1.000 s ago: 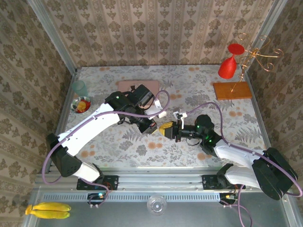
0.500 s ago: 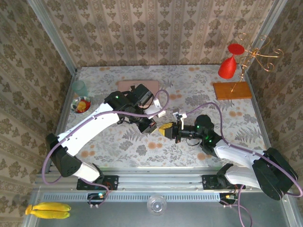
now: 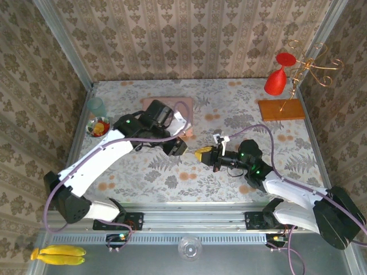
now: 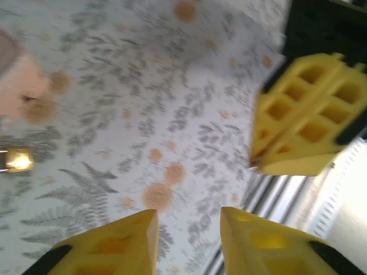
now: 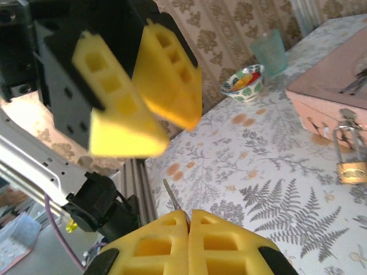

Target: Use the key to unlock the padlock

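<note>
Shows the padlock (image 5: 351, 171), small and brass with a thin silvery shackle, on the flowered table (image 5: 275, 172) just beside the side wall of the pink tin (image 5: 335, 86), shackle end toward the tin and body away from it; cannot tell whether hooked to the tin's catch. Places the key (image 5: 171, 197) well apart from the tin and from the padlock, thin blade sticking out from between the pressed-together fingers of the right gripper (image 5: 188, 215), clamped on it. Puts the padlock ahead of those fingertips and off to the side toward the tin, with bare tablecloth between. Sets the left gripper (image 4: 186, 229) nearer the tin than the right one, above the table, fingers apart with nothing between them, facing the right gripper's fingertips. Includes, beyond the tin, a small bowl (image 5: 245, 83) of coloured pieces and a pale green cup (image 5: 270, 50) side by side.
</note>
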Controlling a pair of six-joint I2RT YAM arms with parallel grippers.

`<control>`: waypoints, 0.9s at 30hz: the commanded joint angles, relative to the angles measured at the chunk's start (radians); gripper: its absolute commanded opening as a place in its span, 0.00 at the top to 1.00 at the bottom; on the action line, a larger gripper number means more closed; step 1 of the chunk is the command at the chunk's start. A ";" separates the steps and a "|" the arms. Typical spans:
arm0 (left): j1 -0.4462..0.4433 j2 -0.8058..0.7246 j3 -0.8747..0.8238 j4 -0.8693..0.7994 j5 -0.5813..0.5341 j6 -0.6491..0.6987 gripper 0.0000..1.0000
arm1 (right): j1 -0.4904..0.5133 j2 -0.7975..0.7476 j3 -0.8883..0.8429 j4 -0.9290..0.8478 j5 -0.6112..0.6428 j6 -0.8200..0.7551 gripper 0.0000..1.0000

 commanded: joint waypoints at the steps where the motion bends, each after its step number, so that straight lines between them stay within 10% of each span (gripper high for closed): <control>1: 0.064 -0.105 -0.109 0.235 -0.105 -0.184 0.57 | 0.003 -0.047 0.029 -0.109 0.122 0.019 1.00; 10: 0.183 -0.201 -0.599 0.802 -0.229 -0.544 0.45 | 0.002 -0.095 0.021 -0.165 0.243 0.081 1.00; 27: 0.219 0.130 -0.820 1.346 -0.351 -0.553 0.40 | 0.002 -0.165 -0.030 -0.157 0.235 0.072 1.00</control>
